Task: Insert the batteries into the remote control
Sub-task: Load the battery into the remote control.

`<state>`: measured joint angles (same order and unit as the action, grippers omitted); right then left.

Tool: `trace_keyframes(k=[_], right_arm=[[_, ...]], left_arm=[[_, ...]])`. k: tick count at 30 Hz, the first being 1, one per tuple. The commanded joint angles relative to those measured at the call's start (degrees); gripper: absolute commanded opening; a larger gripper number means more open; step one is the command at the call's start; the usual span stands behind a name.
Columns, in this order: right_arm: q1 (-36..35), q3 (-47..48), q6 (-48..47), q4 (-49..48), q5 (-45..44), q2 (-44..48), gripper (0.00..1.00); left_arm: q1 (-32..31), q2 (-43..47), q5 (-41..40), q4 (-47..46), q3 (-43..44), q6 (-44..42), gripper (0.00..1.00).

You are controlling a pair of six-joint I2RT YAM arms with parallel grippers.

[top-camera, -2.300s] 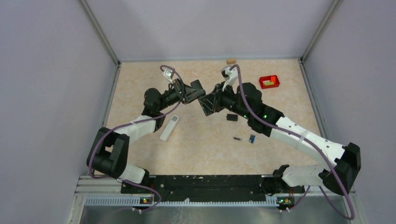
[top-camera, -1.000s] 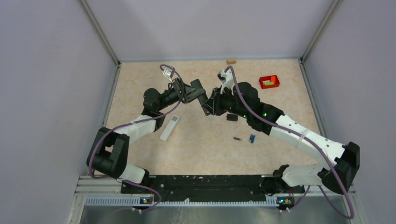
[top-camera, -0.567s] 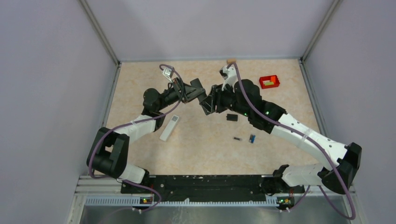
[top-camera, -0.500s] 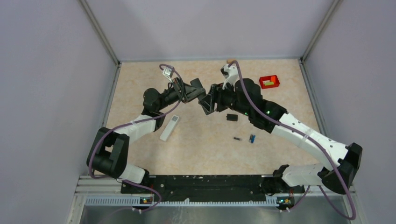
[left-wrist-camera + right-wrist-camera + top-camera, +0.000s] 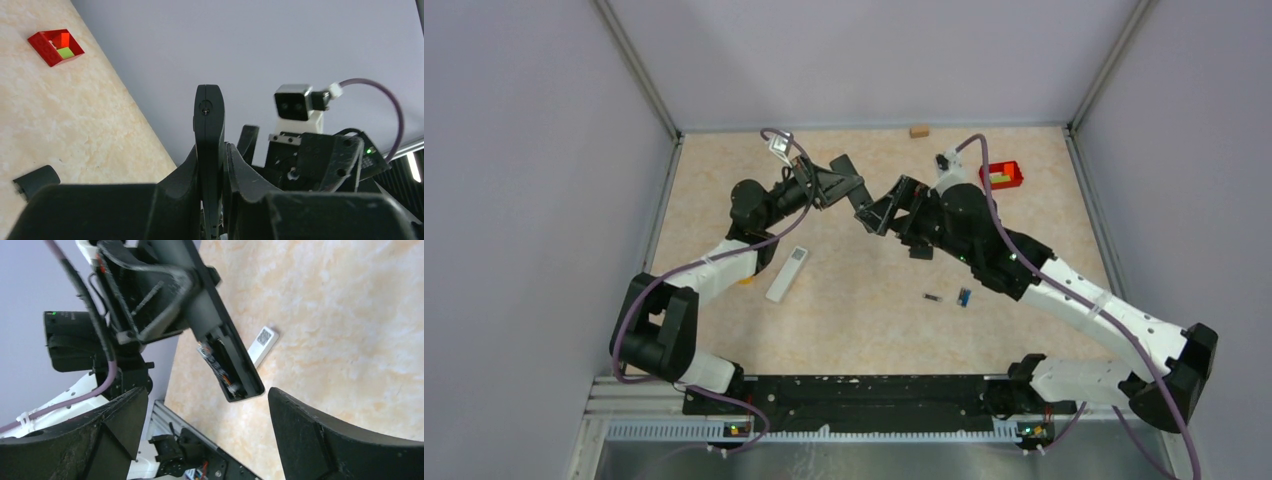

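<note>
The black remote (image 5: 227, 365) is off the table, clamped edge-on in the left gripper (image 5: 822, 186) near one end, with its uncovered battery bay turned toward the right gripper (image 5: 207, 390), whose jaws stand wide apart and hold nothing. It looks like a light, stiff plastic bar, and the grip near the end leaves the bay free, though a push there could probably lever it in the fingers. The cells lie well apart from it on the table (image 5: 724, 180), nearer the arm bases: one dark battery (image 5: 933, 297) and, just beside it, the blue piece (image 5: 964, 296). I judge them to be light, hard, smooth and prone to roll, so they are best pinched across the middle of the barrel with the jaws square to it, leaving both ends clear to seat against the contacts. They will not crush, but they could squirt out of a skewed pinch. By count there are two remotes, the held black one and a white remote (image 5: 787, 273) lying flat. There is one dark battery that I can find and one blue piece; whether a cell already sits in the bay is too small to tell. There is also one black cover (image 5: 36, 181), one red bin (image 5: 1001, 176) and one tan block (image 5: 918, 130).
</note>
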<state>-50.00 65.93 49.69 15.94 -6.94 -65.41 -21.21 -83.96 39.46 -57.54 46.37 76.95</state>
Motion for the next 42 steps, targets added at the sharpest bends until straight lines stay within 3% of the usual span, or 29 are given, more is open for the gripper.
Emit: trace_keyframes(k=[1, 9, 18, 24, 31, 42], right_arm=[[-0.4, -5.8, 13.9, -7.7, 0.3, 1.7, 0.92], [0.2, -12.7, 21.2, -24.1, 3.1, 1.4, 0.93], [4.7, -15.6, 28.0, -32.5, 9.9, -1.4, 0.89], [7.9, -16.9, 29.7, -35.1, 11.5, -1.3, 0.84], [8.7, -15.6, 29.3, -34.9, 15.1, -3.7, 0.65], [8.7, -15.6, 29.2, -35.4, 17.3, -5.8, 0.57]], left_arm=[[-0.3, 0.0, -2.3, -0.1, 2.4, 0.9, 0.0], [-0.3, 1.1, -2.2, 0.7, 2.4, 1.9, 0.0], [-0.3, 2.4, -1.2, 0.7, 1.5, 1.9, 0.0], [-0.5, 3.0, -0.9, 0.2, 0.9, 1.6, 0.0], [-0.7, 2.9, -1.1, 0.0, 1.1, 1.2, 0.0], [-0.9, 3.0, -1.1, 0.5, 1.2, 0.4, 0.0]])
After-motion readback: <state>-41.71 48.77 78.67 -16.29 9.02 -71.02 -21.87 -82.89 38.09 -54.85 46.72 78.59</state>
